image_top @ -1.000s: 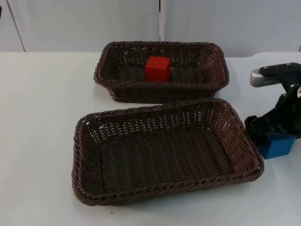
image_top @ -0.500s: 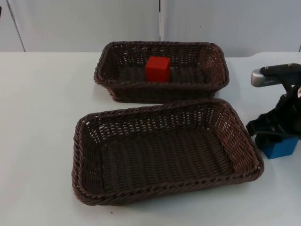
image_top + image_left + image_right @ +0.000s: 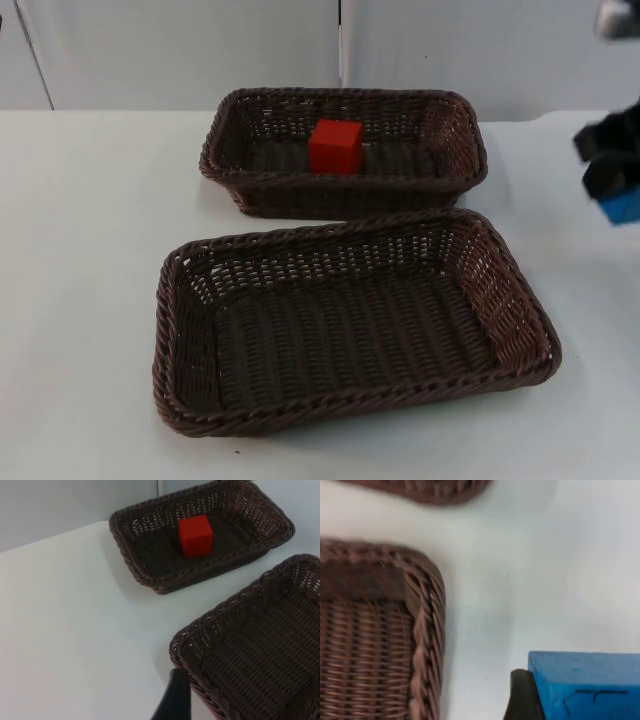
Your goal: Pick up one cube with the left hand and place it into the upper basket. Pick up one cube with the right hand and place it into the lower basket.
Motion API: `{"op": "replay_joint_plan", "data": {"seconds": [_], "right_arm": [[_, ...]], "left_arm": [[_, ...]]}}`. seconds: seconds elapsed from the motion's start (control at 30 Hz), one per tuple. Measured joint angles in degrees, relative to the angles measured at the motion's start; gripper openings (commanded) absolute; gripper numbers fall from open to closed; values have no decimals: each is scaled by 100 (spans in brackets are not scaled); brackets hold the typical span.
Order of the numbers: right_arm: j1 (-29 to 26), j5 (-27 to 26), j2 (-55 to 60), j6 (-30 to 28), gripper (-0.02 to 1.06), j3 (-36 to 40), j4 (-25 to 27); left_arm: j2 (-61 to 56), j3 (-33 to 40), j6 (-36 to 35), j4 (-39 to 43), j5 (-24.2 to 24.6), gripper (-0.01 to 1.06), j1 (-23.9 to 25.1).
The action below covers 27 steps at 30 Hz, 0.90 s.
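right hand (image 3: 612,170) grips blue cube (image 3: 622,207) (raised, beside baskets).

table: white top (image 3: 90,250) | wall: grey partition (image 3: 180,50), vertical seam | light: even

a lab-style robot test bench rather than a home or shop — a plain white table top (image 3: 90,300) ends at a bare grey partition wall (image 3: 180,50) with a seam in its panels. the props look staged: two matching brown wicker baskets (image 3: 350,320) and plain coloured cubes, one red cube (image 3: 335,146) — nothing domestic beside them.
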Motion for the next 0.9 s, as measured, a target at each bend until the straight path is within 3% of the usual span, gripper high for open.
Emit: {"op": "replay_joint_plan", "data": {"seconds": [0.3, 0.9], "right_arm": [[0, 335, -1322, 1, 0, 0, 0], [0, 358, -1554, -11, 0, 0, -22]], "left_arm": [[0, 0, 0, 23, 0, 74, 0], [0, 0, 0, 47, 0, 74, 0]]}}
